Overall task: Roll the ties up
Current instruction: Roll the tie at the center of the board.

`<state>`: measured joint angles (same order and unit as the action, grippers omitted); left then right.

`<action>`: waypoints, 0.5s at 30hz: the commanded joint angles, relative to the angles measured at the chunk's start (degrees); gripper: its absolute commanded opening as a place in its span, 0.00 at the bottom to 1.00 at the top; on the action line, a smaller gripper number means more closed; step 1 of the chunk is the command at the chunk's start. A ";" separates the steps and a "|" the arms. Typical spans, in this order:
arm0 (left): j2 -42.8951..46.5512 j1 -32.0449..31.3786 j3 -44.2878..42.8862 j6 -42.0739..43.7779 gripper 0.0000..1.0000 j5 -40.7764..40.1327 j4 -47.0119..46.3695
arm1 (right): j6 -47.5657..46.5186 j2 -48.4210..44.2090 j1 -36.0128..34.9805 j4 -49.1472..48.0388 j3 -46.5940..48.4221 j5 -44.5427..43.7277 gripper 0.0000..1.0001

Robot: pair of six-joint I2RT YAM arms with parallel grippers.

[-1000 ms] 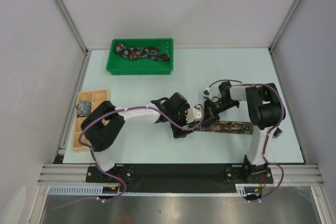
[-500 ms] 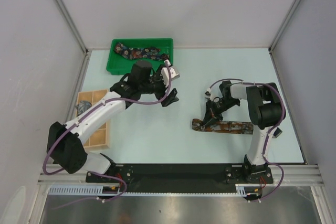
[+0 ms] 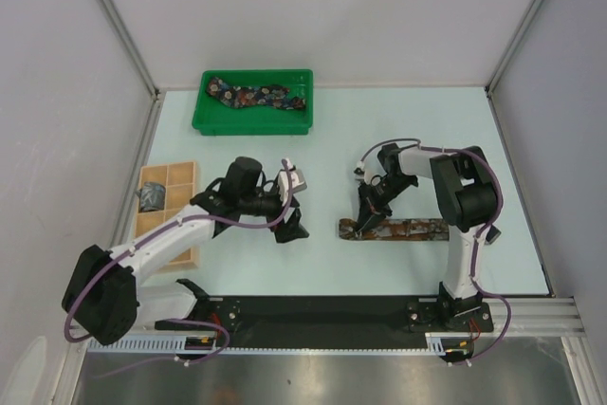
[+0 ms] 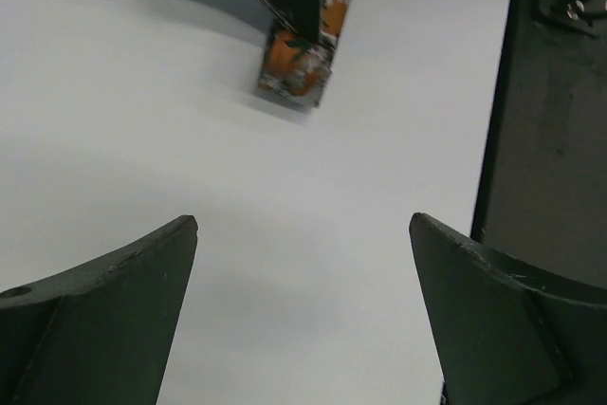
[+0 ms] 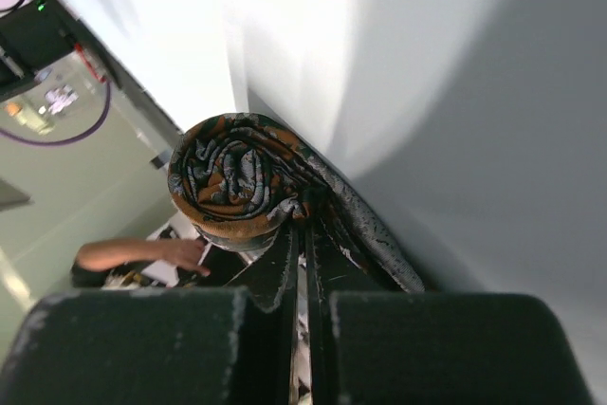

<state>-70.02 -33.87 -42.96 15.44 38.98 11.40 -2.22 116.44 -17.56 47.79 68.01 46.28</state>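
Top view: my left gripper (image 3: 290,226) has swung back from over by the green plastic tray (image 3: 201,120). It now hovers near the middle of the pale table (image 3: 332,139), nose toward the rust-brown printed fabric necktie (image 3: 410,230) but apart from it. My right gripper (image 3: 369,217) has stayed on that necktie's left end and shifted a little left with it. The rest of the tie lies flat, running left-right in front of my right arm's base. The dark navy floral necktie (image 3: 256,97) lies loose in the tray, untouched. The grey-blue necktie (image 3: 152,197) is bundled in a compartment of the tan wooden compartment box (image 3: 180,173).

Left wrist view: fingers (image 4: 104,310) are spread wide with only bare table between them. The rust-brown necktie (image 4: 296,68) has its wound end dead ahead. No contact.

Right wrist view: the right gripper (image 5: 302,239) is pinched together on the fabric just beside a tight coil of the necktie (image 5: 232,182). The tail runs off along the table.

My read: the roll is started but only a few turns in, with most of the length unwound. With the left back and lined up on the coil, I judge it's coming in to steady the coil while the right winds. Risk: the coil springs loose if the right lets go unsupported. One more tie after this.
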 commanded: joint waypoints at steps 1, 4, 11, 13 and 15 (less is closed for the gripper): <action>4.71 0.12 7.95 -4.53 0.99 3.12 -10.30 | -0.86 7.83 -7.39 -10.96 -0.43 -7.26 0.00; 3.76 -2.94 12.09 -7.26 0.99 -1.08 -21.10 | -0.77 10.38 -8.28 -11.14 0.72 -5.85 0.00; -4.24 -9.81 11.06 -3.32 1.00 -5.50 -27.75 | -2.00 13.64 -6.43 -9.82 1.43 -3.21 0.00; -6.17 -9.90 8.43 -1.74 1.00 -5.32 -23.91 | -2.79 13.81 -6.34 -9.21 1.51 -3.74 0.00; -11.50 -9.73 0.22 2.56 0.99 -4.62 -16.45 | -3.23 13.72 -5.99 -8.86 1.25 -4.36 0.00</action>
<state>-75.50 -43.66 -31.73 11.97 34.44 -9.80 -4.93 123.83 -22.48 46.39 71.68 57.45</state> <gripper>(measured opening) 0.995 0.020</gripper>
